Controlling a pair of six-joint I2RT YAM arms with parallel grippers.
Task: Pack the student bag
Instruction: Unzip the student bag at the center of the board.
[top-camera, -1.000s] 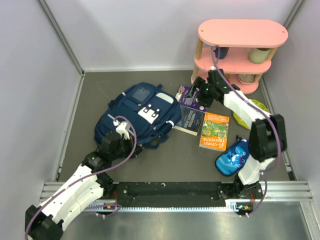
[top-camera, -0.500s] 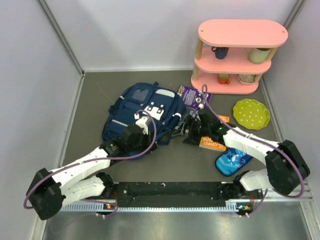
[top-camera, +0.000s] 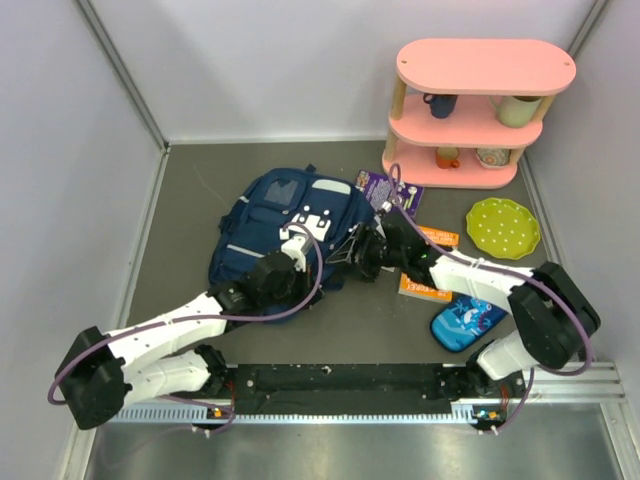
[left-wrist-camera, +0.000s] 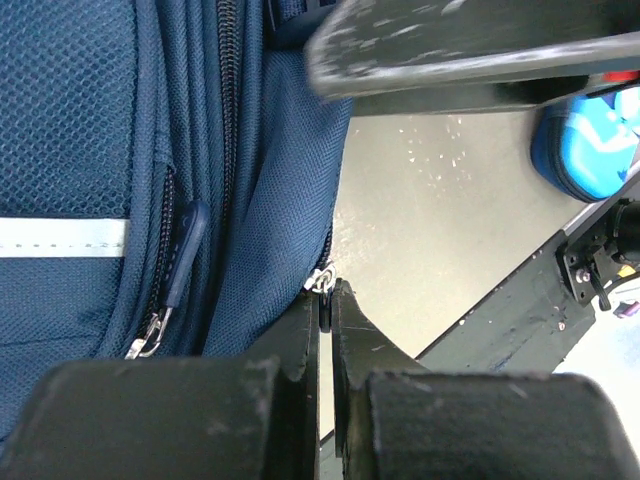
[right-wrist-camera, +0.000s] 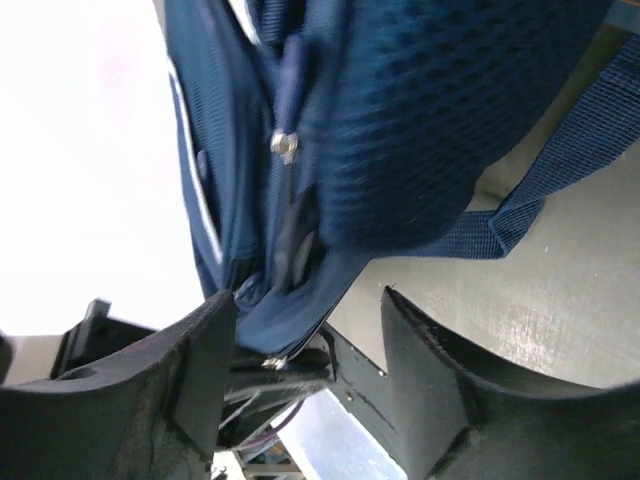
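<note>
Left gripper (left-wrist-camera: 327, 296) tight on student bag (left-wrist-camera: 90, 120) zipper pull (left-wrist-camera: 320, 278).

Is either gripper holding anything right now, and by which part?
Left gripper pinches the student bag by a metal zipper pull at its edge. Right gripper is open around bag fabric, holding nothing.
</note>
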